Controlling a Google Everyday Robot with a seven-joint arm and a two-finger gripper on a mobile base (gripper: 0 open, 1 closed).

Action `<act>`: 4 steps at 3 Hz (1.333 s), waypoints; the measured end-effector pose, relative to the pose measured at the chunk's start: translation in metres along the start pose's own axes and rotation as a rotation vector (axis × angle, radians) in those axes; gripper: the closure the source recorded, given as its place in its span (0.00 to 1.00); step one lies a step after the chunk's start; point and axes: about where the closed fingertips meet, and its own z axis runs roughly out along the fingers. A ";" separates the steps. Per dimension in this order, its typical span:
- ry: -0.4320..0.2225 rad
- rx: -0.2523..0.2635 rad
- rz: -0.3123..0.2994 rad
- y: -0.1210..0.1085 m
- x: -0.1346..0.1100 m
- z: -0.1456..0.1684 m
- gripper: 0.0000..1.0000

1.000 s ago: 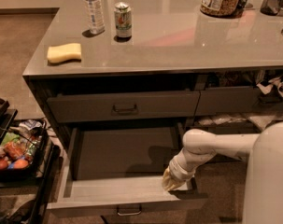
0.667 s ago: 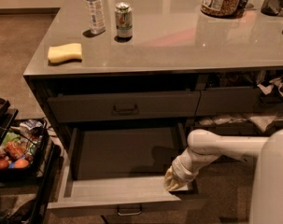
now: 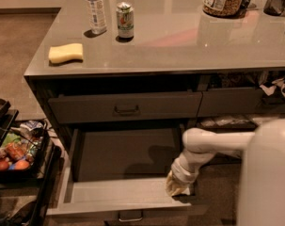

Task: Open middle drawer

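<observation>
Camera view: seeing the middle drawer (image 3: 123, 157) pulled well out beneath the closed upper drawer (image 3: 125, 108), grey inside showing, loop handle (image 3: 130, 215) at front centre. Finding the gripper (image 3: 178, 186) down at that drawer's right front corner, against the front panel; failing to tell whether open or closed. Noting sponge (image 3: 66, 52), bottle (image 3: 95, 9) and can (image 3: 125, 20) sitting on the counter (image 3: 189, 41).

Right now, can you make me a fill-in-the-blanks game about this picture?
1. The middle drawer is ____, not shut.
2. The gripper is down at the drawer's front ____ corner, as the picture shows it.
3. The sponge lying on the counter is coloured ____.
4. The bottle stands right next to a drink ____.

Missing words: open; right; yellow; can.
</observation>
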 end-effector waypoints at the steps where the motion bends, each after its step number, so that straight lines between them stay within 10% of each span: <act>1: 0.023 -0.141 0.001 0.012 -0.005 0.010 1.00; 4: 0.010 -0.249 0.005 0.029 -0.018 0.011 1.00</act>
